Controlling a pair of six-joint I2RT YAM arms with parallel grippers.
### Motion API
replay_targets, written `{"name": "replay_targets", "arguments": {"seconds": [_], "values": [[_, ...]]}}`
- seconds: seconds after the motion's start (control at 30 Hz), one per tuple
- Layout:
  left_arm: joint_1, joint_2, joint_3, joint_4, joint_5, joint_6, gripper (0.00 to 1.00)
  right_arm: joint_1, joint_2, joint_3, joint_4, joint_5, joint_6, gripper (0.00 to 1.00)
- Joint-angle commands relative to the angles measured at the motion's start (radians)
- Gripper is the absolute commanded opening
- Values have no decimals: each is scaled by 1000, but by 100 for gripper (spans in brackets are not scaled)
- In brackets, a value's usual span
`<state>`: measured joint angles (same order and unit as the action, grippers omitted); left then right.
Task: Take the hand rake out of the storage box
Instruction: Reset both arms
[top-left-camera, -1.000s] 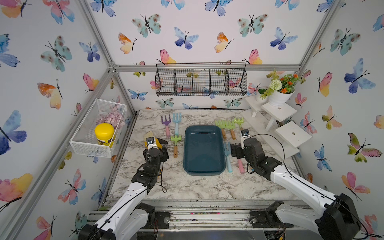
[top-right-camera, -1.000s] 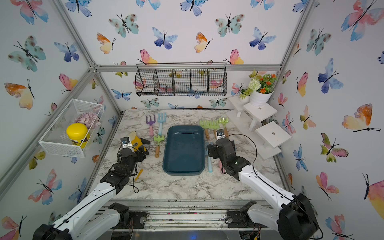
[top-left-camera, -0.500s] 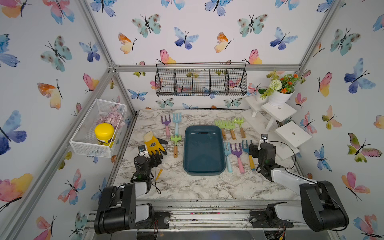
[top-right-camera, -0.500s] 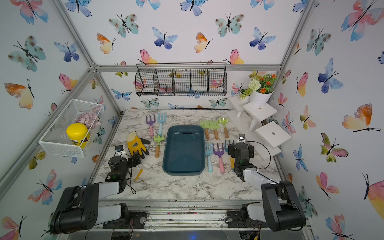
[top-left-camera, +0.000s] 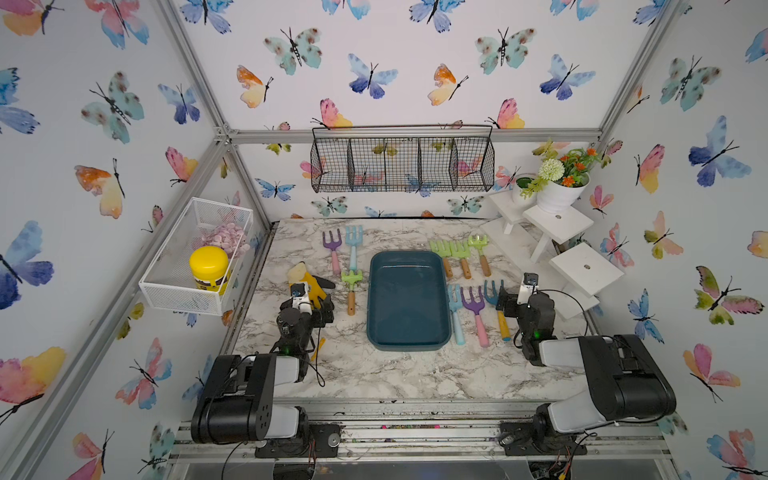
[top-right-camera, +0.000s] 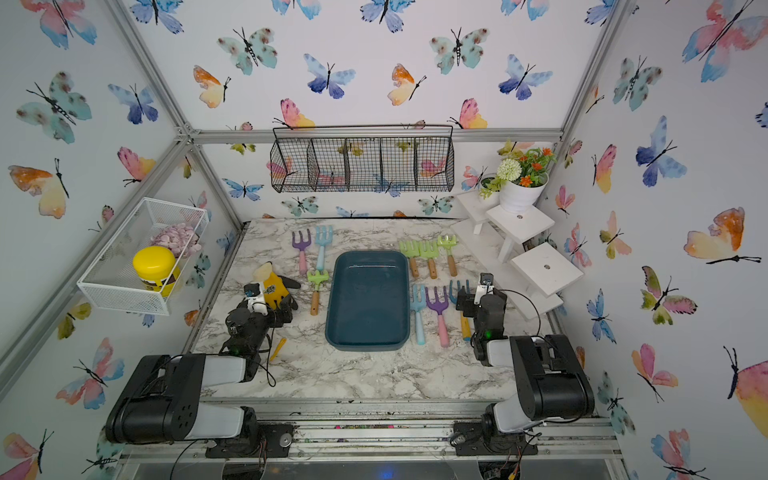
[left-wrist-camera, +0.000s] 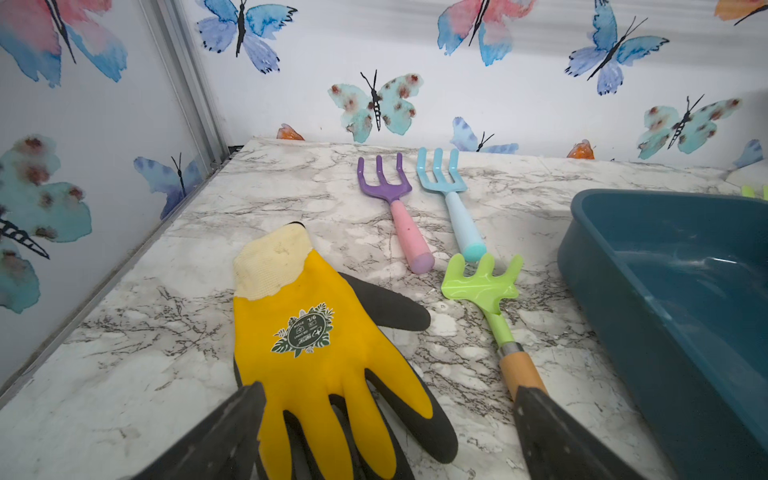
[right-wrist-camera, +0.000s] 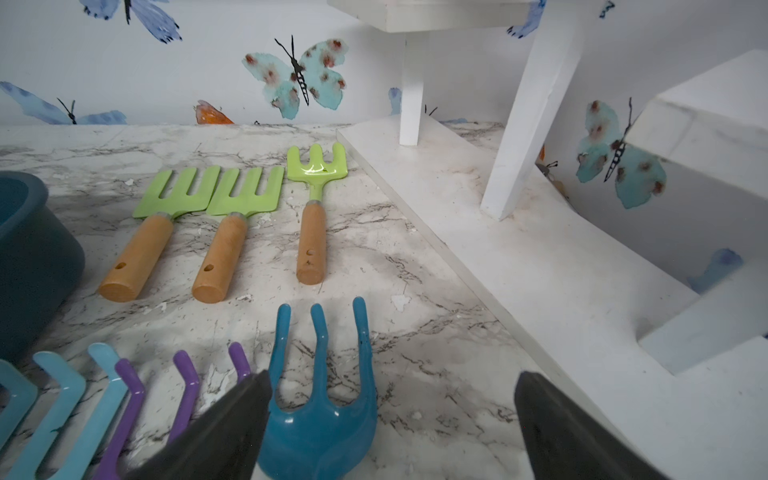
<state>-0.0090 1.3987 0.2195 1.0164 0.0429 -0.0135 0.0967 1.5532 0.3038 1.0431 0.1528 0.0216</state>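
Robot lab booth for sure, not an actual shed: aluminium frame (top-left-camera: 415, 135) holding butterfly-paper walls (top-left-camera: 415, 41), marble-look tabletop (top-left-camera: 395, 374), two arms (top-left-camera: 237, 399) mounted on a rail (top-left-camera: 415, 434) at 6 o'clock, flowerpot (top-left-camera: 557, 197) on white steps (top-left-camera: 586, 268) at 2 o'clock.

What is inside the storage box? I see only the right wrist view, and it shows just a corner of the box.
Observer: Nothing. In both top views the storage box is empty.
Operator: Where is the left gripper?
Observer: The left gripper is open, low over a yellow glove, and it holds nothing.
Operator: Do any tools lie on that side of the box?
Observer: Three lie on the table there: a purple rake, a light blue fork and a green rake.
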Motion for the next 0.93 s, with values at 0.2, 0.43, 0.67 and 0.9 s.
{"name": "replay_targets", "arguments": {"seconds": [0.2, 0.43, 0.67, 0.9], "values": [[-11, 3, 3, 28, -49, 17, 99, -5, 31, -48, 166, -46, -27, 98], [-10, 3, 2, 28, -50, 18, 99, -5, 20, -44, 138, -46, -26, 98], [-23, 5, 0, 36, -61, 27, 98, -5, 22, -39, 126, -54, -32, 98], [-23, 4, -2, 36, -58, 22, 98, -5, 10, -63, 154, -74, -37, 98]]}}
